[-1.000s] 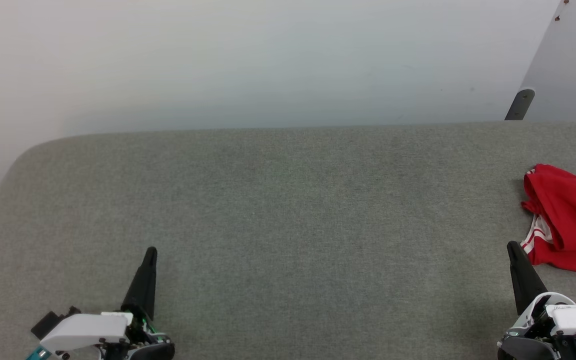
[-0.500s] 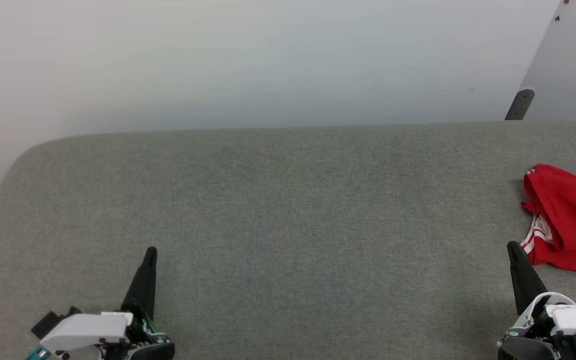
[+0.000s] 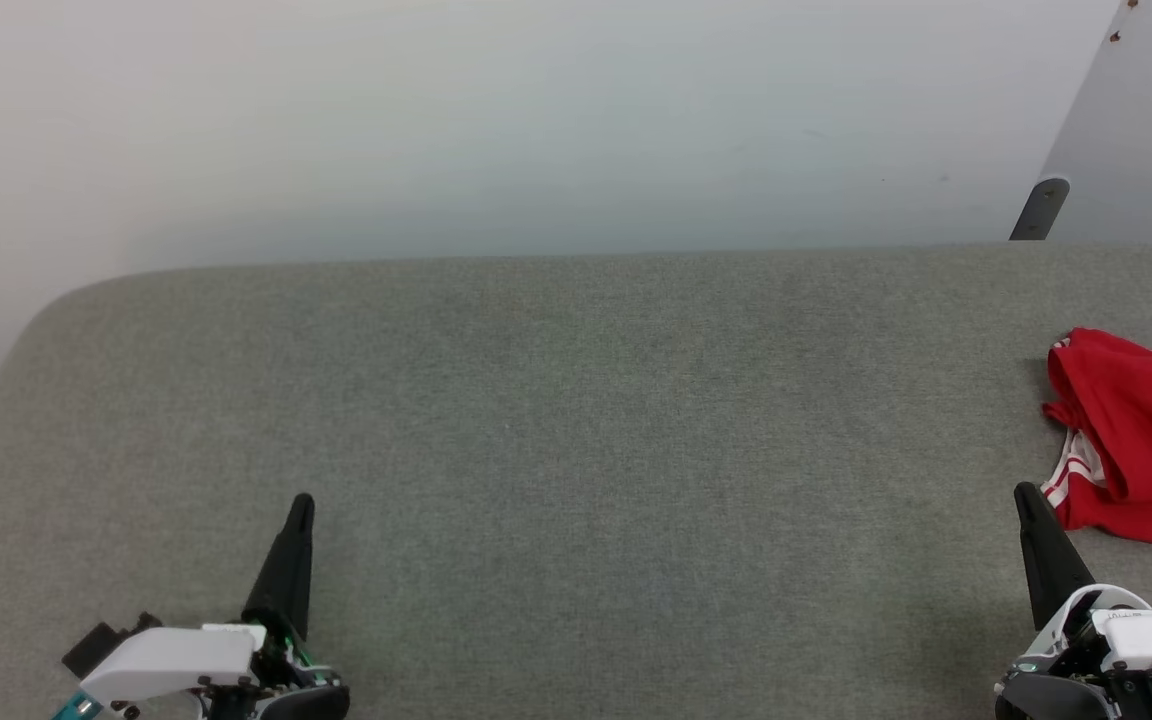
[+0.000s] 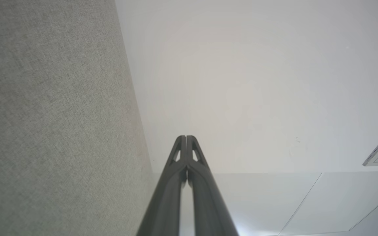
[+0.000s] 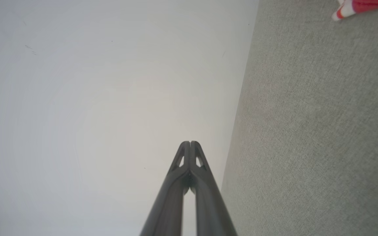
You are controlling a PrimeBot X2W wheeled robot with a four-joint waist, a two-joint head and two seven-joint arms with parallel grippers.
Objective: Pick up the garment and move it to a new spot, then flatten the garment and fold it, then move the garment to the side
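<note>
On one table (image 3: 576, 400), one garment (image 3: 1146, 440); left fingers (image 3: 286, 570), right fingers (image 3: 1046, 555), each closed.

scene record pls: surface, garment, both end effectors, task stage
surface: grey fabric surface, white wall behind it
garment: red with red-and-white striped trim, bunched up at the far right of the surface, cut off by the head view's right edge
left end effector: shut, empty, over the near left of the surface
right end effector: shut, empty, tip just left of the garment's striped trim in the head view, not gripping it
task stage: pick-up not yet done; garment unfolded
</note>
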